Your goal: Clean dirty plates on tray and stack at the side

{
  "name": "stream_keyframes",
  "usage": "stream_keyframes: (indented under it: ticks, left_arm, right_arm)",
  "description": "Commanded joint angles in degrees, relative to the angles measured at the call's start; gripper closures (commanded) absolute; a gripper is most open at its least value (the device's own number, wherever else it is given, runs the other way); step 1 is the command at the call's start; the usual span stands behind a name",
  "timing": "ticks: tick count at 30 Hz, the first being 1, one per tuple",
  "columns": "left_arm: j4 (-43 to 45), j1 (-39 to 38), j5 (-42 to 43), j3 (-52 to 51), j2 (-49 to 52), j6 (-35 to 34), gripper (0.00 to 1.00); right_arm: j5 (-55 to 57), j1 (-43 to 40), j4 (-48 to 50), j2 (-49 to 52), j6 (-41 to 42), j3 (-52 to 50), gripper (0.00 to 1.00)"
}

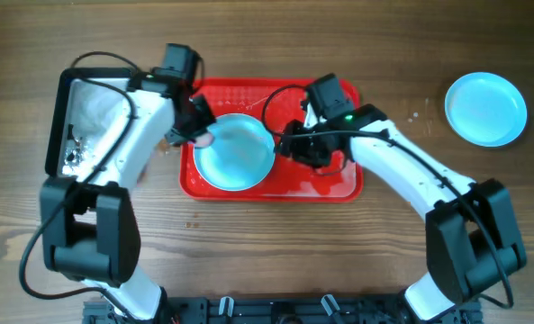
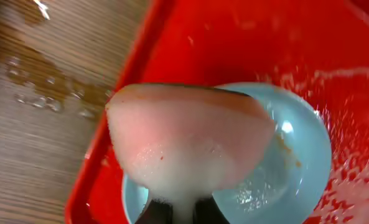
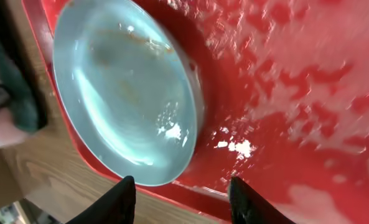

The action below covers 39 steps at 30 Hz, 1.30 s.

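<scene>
A pale turquoise plate point(image 1: 235, 151) lies on the left half of the red tray point(image 1: 248, 90). Orange-brown smears show on the plate point(image 3: 122, 87) in the right wrist view. My left gripper point(image 2: 175, 210) is shut on a soapy pale pink sponge point(image 2: 184, 143), held over the plate's left rim point(image 2: 296, 155). My right gripper point(image 3: 181, 190) stands open at the plate's right edge, its black fingertips point(image 3: 125, 190) apart and clamping nothing. The sponge point(image 1: 199, 137) also shows in the overhead view. A second plate point(image 1: 486, 109) rests on the table at the far right.
A black-rimmed metal tin point(image 1: 91, 121) holding foam sits left of the tray, under my left arm. Soapy water streaks the tray's floor point(image 3: 284, 74). Drops of water lie on the wood point(image 2: 41, 93) beside the tray's left rim.
</scene>
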Motion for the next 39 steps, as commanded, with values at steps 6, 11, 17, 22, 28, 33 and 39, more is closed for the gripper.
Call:
stream_keyframes:
  ticks: [6, 11, 17, 22, 28, 33, 39]
  left_arm:
    - [1.4, 10.8, -1.4, 3.0, -8.9, 1.2, 0.96]
    - [1.0, 10.9, -1.5, 3.0, -8.9, 1.4, 0.96]
    - [0.5, 10.9, -2.9, 3.0, -8.9, 1.4, 0.96]
    - [0.5, 10.9, -2.9, 3.0, -8.9, 1.4, 0.96]
    - [0.1, 10.9, -2.9, 3.0, -8.8, 3.5, 0.96]
    - [-1.4, 9.2, 0.8, 3.0, -8.8, 11.6, 0.96]
    - [2.0, -0.7, 4.3, -3.3, -8.7, 22.6, 0.96]
  right_arm:
    - [13.7, 14.8, 1.5, 1.7, 12.9, -0.7, 0.73]
    - [13.6, 17.2, 4.4, 7.5, 12.8, -0.7, 0.61]
    - [14.6, 17.2, 6.7, 9.8, 12.8, -0.7, 0.67]
    - [15.6, 15.9, 5.0, 9.8, 11.7, -0.7, 0.92]
    - [15.6, 8.7, 5.7, 9.8, -0.6, 0.2, 0.96]
    - [13.5, 2.5, 10.2, 9.8, -19.9, 1.3, 0.96]
    - [10.3, 2.3, 11.7, 9.8, -34.6, 1.3, 0.96]
